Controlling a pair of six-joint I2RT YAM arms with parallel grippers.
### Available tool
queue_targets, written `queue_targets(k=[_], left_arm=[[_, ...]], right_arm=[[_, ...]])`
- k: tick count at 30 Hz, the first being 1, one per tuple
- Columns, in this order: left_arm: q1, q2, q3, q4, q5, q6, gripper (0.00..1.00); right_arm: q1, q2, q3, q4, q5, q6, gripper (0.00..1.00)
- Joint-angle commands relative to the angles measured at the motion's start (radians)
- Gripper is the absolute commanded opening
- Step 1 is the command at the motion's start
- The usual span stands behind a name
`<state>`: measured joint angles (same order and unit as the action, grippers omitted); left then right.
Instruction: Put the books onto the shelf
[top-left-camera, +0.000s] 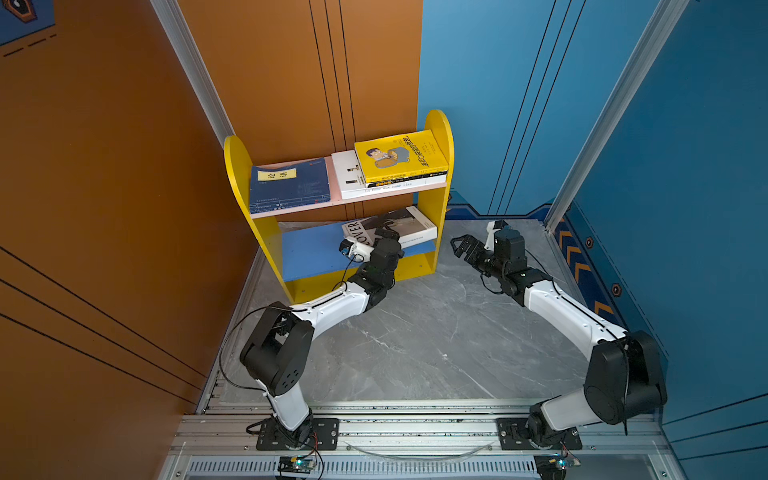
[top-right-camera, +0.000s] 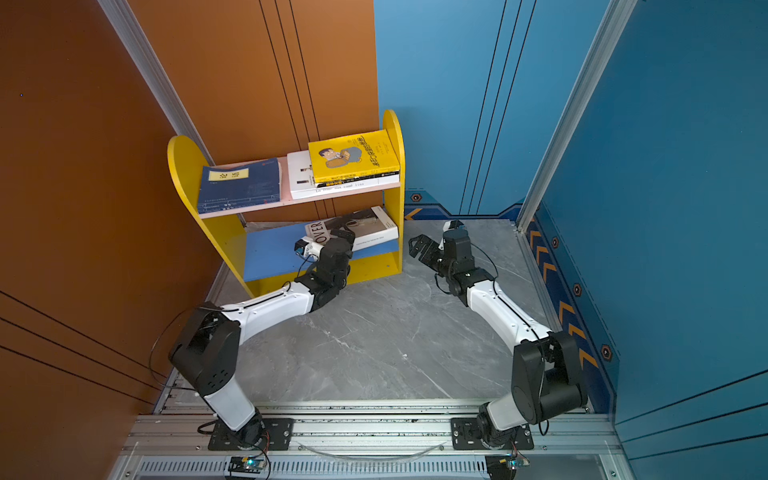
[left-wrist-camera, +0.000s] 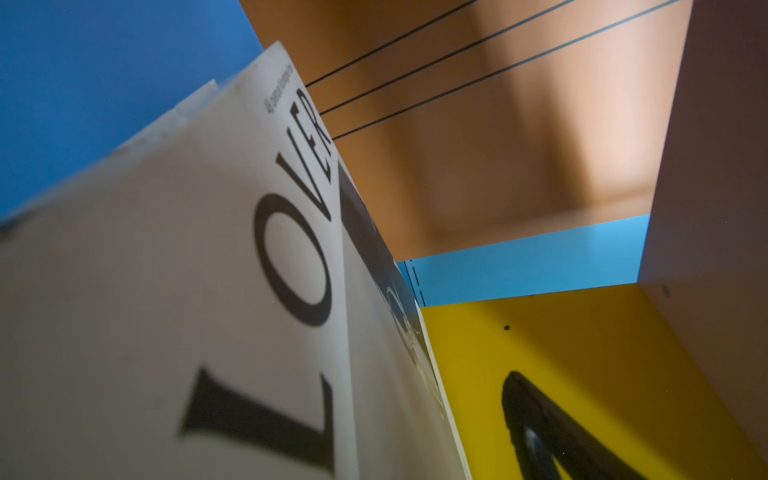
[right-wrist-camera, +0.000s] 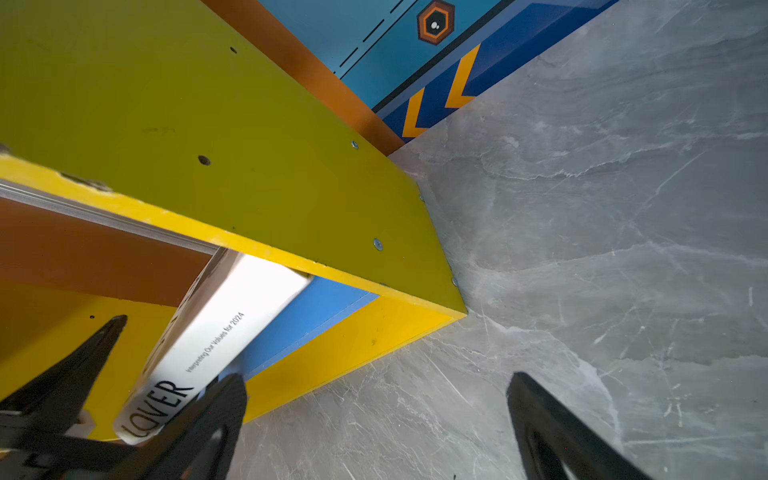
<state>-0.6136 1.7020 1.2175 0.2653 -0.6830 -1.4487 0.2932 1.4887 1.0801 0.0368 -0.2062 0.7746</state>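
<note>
White/grey "LOVER" paperback (top-left-camera: 411, 226) on blue lower board (top-left-camera: 316, 253), R end. Only L wrist cam: L gripper (top-left-camera: 386, 231) spread, finger (left-wrist-camera: 536, 419) clear of cover. R gripper (top-left-camera: 460, 245) wide, empty, beside yellow-sided shelf (top-left-camera: 434, 208); grey marble floor (top-left-camera: 436, 332) open.

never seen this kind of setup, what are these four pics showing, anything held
Two white-and-black robot arms reach over a grey marble-look table, each ending in a two-fingered gripper. Two pictures look down from overhead; two come from cameras on the arms' wrists. At the back stands a shelf with yellow side panels. Its pink upper board carries a navy book with a yellow label and a yellow cartoon-cover book stacked on others. The left gripper is at the white "LOVER" book on the blue lower board, jaws spread, seemingly not gripping. The right gripper is open and empty.
</note>
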Motion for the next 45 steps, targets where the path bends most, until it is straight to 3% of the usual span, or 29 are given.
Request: queue_targets(k=[1,9,20,24,27,30,32,39,45], left_arm=[[0.016,-0.060,0.096,-0.361,0.064,-0.034,0.98],[0.036,-0.056,0.113,-0.494,0.191,-0.083,0.98],[0.002,-0.121,0.032,-0.467,0.193,-0.054,0.98],[-0.008,-0.179,0.021,-0.463,0.174,0.099,0.98],[0.011,-0.230,-0.004,-0.363,0.233,0.275,0.98],[0.039,-0.270,0.019,-0.463,0.253,0.401,0.98],[0.063,-0.299,0.008,-0.509,0.268,0.466,0.98],[0.215,-0.384,-0.121,-0.408,0.402,0.658,0.98],[0.272,-0.354,-0.086,-0.409,0.467,0.858,0.98]], right_arm=[[0.013,0.007,0.020,0.000,0.004,-0.018,1.00],[0.032,0.008,0.006,0.021,0.004,-0.012,1.00],[0.032,-0.010,-0.031,0.029,0.011,-0.010,1.00],[0.033,-0.011,-0.032,0.022,0.011,-0.021,1.00],[0.029,-0.005,-0.026,0.018,0.008,-0.029,1.00],[0.028,0.010,-0.007,0.024,-0.002,-0.036,1.00],[0.029,0.024,0.012,0.027,-0.011,-0.042,1.00],[0.034,0.078,0.080,0.023,-0.027,-0.052,1.00],[0.037,0.133,0.147,-0.032,-0.028,-0.056,1.00]])
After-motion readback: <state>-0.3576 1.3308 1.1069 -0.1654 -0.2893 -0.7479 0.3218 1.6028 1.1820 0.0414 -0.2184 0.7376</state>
